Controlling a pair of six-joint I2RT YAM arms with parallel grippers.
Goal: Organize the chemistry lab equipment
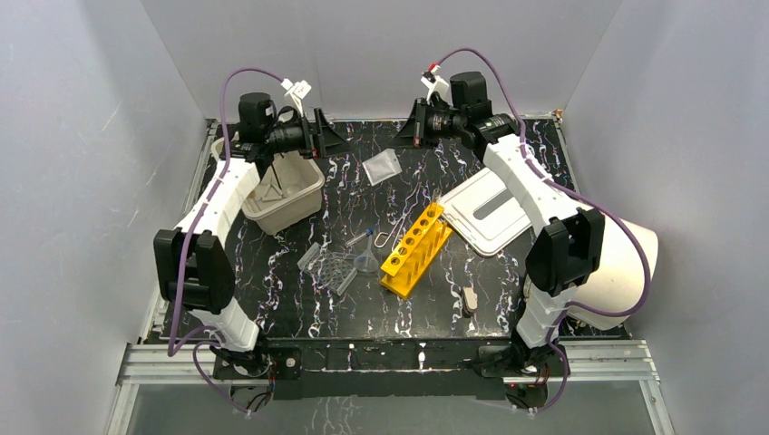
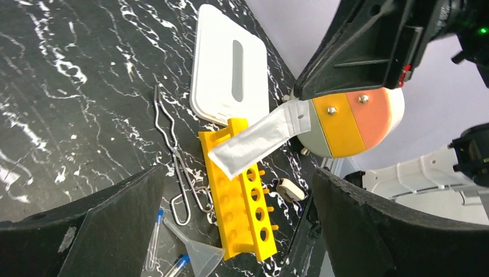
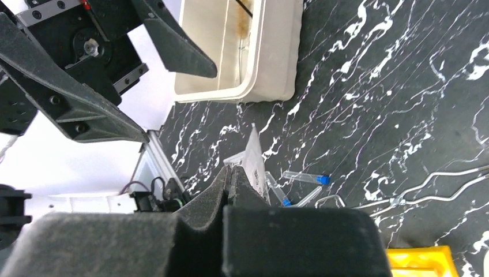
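right gripper (image 3: 230, 173) pinched shut on small clear plastic pouch (image 2: 256, 144); left gripper (image 2: 237, 173) gaping, empty. I'd centre the pouch over the beige rectangular bin (image 3: 277, 63) before release.

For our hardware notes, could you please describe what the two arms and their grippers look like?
The left arm and right arm have white shells with black joint housings. A purple cable loops along each. The left gripper and right gripper are black, with two broad tapering fingers.
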